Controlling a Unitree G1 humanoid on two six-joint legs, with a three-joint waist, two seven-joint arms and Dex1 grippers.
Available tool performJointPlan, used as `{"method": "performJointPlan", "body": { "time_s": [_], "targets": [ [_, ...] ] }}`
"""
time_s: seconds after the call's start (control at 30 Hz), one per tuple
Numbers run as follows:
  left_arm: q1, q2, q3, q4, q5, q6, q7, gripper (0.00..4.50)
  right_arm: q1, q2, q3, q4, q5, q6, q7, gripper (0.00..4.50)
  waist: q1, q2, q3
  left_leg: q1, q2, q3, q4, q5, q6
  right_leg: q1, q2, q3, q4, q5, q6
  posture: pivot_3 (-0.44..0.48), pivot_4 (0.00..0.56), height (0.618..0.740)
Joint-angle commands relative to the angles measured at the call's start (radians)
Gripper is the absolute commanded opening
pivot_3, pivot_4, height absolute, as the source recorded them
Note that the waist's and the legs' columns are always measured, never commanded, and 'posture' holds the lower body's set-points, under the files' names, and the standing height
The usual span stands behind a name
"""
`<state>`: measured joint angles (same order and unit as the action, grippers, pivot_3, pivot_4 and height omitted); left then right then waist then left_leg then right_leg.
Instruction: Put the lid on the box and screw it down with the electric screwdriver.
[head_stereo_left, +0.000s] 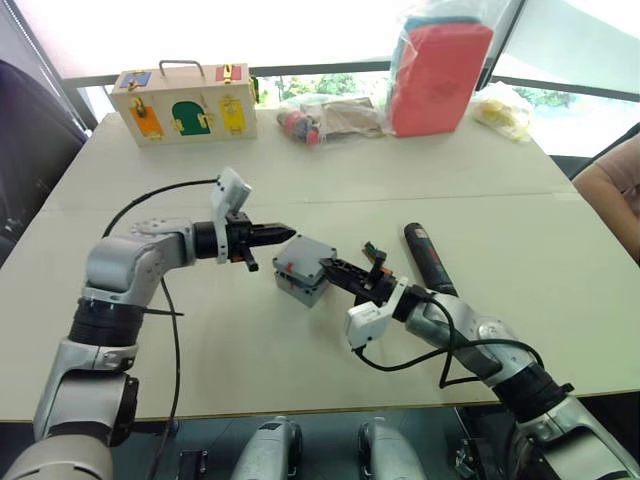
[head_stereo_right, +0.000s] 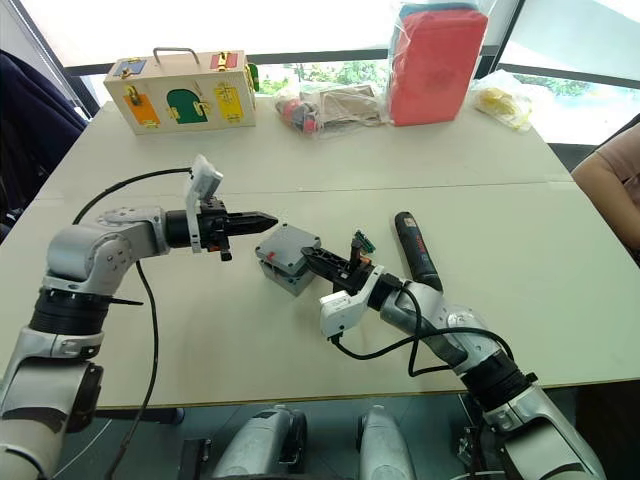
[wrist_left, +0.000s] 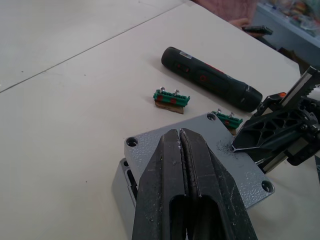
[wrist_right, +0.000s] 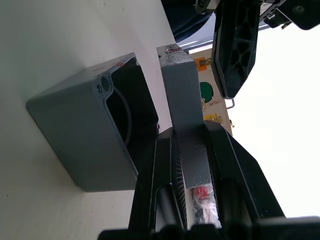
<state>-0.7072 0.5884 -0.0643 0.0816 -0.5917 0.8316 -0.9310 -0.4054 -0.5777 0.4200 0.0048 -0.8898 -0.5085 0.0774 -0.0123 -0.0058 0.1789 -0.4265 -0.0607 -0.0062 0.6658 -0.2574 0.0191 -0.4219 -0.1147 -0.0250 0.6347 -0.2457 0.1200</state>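
Just above the box (head_stereo_left: 296, 283) — lid (head_stereo_left: 305, 258) in right gripper (head_stereo_left: 335, 267).

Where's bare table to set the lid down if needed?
Free: the near table edge in front of the box, and the wide strip between the box and the wooden box. Crowded: right of the box, by the screwdriver and green strips.

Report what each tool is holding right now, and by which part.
The right tool pinches the lid by one edge, holding it tilted over the open box. The left tool is shut on nothing, its tips hovering over the lid.
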Motion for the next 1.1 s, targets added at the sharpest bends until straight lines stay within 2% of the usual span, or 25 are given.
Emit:
{"method": "performJointPlan", "body": {
  "time_s": [0.03, 1.1],
  "targets": [
    [0.003, -0.008, -0.004, 0.005, 0.043, -0.049, 0.002, 0.02, -0.001, 0.008, -0.011, -0.017, -0.009, 0.003, -0.013, 0.12, -0.001, 0.000, 0.000, 0.000, 0.000, 0.000, 0.000, 0.000, 0.000, 0.000, 0.000, 0.000, 0.000, 0.000, 0.000, 0.000, 0.150, 0.740],
    [0.009, -0.050, -0.024, 0.004, 0.144, -0.089, -0.022, 0.02, 0.004, 0.043, 0.014, 0.005, -0.043, 0.038, 0.029, 0.12, 0.000, 0.000, 0.000, 0.000, 0.000, 0.000, 0.001, 0.000, 0.000, 0.000, 0.000, 0.000, 0.001, 0.000, 0.000, 0.000, 0.150, 0.740]
  ]
}}
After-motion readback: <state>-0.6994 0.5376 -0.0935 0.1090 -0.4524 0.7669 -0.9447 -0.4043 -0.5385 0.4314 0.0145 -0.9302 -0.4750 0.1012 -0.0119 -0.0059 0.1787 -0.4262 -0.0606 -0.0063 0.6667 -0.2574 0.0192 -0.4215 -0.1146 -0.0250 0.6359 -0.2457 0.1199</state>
